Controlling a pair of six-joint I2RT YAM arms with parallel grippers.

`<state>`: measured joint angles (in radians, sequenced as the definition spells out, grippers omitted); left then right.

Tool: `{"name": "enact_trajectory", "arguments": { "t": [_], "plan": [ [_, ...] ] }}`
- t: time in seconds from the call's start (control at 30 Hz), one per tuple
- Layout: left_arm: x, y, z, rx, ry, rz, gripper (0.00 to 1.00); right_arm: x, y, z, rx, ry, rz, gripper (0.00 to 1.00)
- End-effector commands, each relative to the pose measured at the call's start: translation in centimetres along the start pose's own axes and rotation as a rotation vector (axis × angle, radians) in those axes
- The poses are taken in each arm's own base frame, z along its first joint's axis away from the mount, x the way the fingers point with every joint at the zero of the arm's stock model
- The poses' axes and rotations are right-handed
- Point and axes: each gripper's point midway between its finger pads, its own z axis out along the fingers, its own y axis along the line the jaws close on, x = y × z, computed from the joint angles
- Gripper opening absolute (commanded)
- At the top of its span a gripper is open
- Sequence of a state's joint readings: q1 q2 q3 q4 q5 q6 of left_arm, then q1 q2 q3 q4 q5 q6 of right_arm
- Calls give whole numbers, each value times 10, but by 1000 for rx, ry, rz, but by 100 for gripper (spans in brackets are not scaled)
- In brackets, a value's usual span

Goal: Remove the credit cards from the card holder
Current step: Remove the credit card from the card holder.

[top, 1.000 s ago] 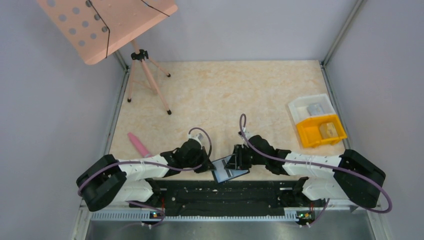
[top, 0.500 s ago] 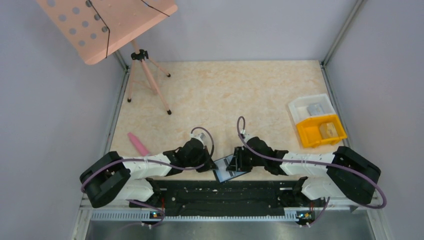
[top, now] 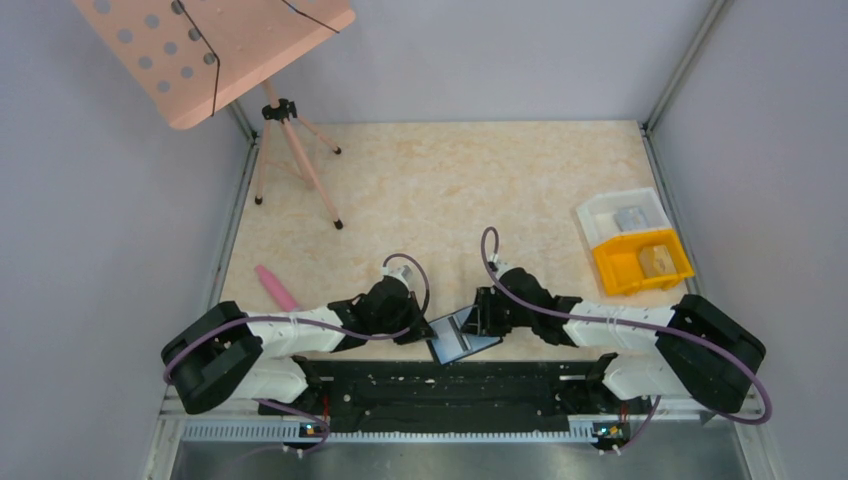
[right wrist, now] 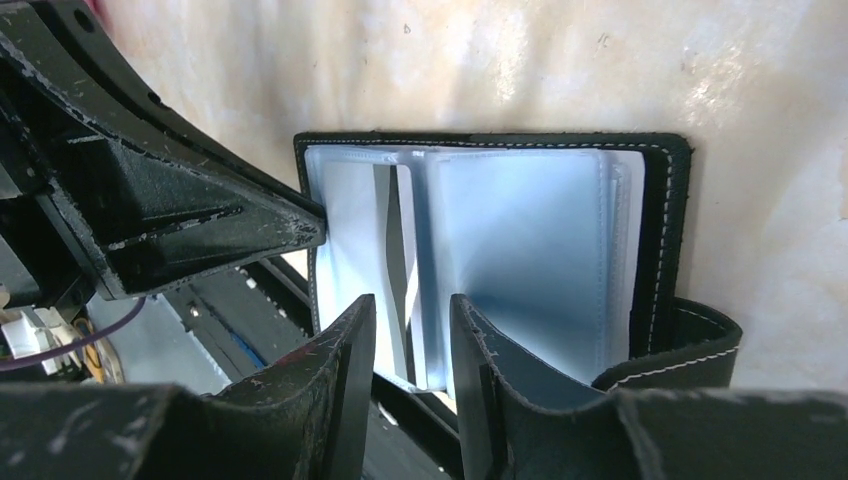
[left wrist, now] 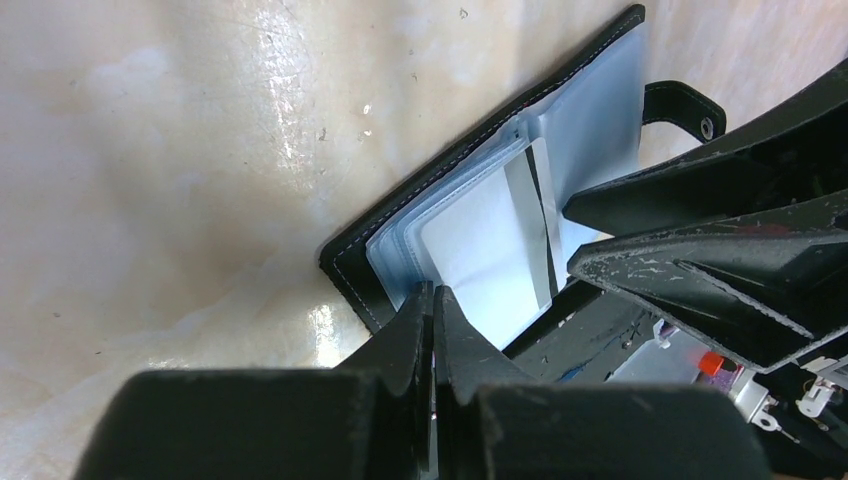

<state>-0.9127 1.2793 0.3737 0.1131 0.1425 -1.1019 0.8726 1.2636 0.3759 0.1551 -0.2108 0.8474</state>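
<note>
While card holder (top: 462, 339) gapes, L fingers (left wrist: 402, 340) pinch its edge, R fingers (right wrist: 350, 350) half-open, maybe gripping sleeves (right wrist: 520, 250)

one card holder (top: 462, 338) on the worktop (top: 450, 190). two tools at it: the left tool (top: 421, 331) against its left edge, the right tool (top: 481, 319) at its right. two containers well to its right: one yellow bin (top: 640, 262), and one clear tray (top: 620, 214) just behind that. well to its left, one pink stick (top: 277, 288). far behind and left, one pink stand (top: 215, 50) on three legs.
</note>
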Motion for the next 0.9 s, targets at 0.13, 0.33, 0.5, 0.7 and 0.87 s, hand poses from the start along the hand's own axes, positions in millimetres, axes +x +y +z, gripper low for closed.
{"name": "enact_trajectory", "arguments": {
  "t": [0.13,0.33,0.5,0.7,0.87],
  "plan": [
    [3,18,5,-82,-4,13,1,4,11,2,-88,24,-7,33],
    [1,17,5,-86,-12,16,2,7,14,3,-120,35,0,31],
    [1,19,6,-98,-9,22,1,4,14,1,-131,20,6,22],
    [1,19,9,-120,6,31,2,2,13,-3,-170,8,34,0],
    [-3,17,9,-131,-4,49,2,-3,7,-5,-165,0,62,0]
  ]
}}
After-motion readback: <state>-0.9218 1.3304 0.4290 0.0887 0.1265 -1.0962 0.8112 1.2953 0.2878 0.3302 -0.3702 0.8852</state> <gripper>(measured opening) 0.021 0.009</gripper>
